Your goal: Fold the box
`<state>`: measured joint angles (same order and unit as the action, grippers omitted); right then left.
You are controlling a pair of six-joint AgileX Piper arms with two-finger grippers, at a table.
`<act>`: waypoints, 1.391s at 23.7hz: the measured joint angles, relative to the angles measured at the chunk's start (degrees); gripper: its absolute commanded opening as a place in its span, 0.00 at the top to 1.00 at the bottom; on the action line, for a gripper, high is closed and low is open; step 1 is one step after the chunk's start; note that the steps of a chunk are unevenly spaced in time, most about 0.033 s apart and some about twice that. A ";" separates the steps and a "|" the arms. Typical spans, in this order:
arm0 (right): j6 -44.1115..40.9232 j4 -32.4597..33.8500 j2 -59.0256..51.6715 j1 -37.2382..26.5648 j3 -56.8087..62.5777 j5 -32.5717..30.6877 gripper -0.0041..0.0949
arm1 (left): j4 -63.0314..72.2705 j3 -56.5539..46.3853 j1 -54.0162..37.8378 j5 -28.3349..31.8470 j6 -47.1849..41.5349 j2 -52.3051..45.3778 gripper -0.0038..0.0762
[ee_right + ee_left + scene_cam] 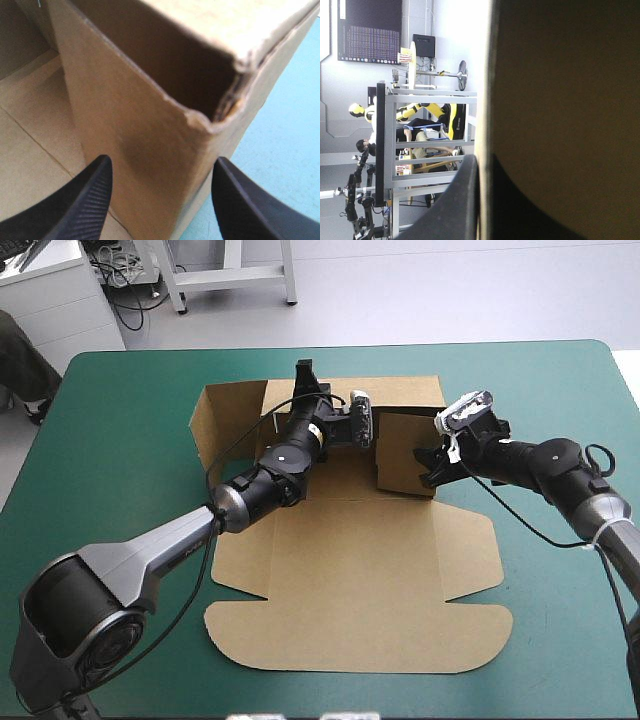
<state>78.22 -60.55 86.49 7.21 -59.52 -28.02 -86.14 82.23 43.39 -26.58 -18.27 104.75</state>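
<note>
The cut brown cardboard box [350, 570] lay on the teal-green desk [120, 400], far walls raised. Jaws of the left gripper [305, 375] pinched the far wall. The right gripper [430, 462], jaws apart, straddled the right wall's corner.

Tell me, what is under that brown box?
Only the table can be seen: its teal-green cover shows all round the box. Most of the sheet lies flat on the cover, so anything directly beneath it is hidden from every view.
</note>
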 measured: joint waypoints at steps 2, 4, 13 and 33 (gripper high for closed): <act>0.00 -2.51 0.04 0.12 0.00 1.84 0.45 | -0.12 0.00 0.00 -0.09 -0.20 0.05 0.99; 0.00 -4.37 0.06 0.16 0.00 2.92 0.55 | -0.55 0.00 0.00 -0.09 -0.20 0.10 0.99; -0.18 -5.71 0.63 0.17 0.07 5.17 0.98 | -2.02 -0.19 -0.06 0.17 -0.84 0.20 0.88; 0.19 -7.14 0.74 0.46 0.15 5.47 0.98 | 31.90 -0.43 16.10 -9.32 20.49 -11.54 0.49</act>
<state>78.41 -67.69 87.23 7.67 -59.37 -22.54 -54.23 81.80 59.49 -35.90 2.22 93.20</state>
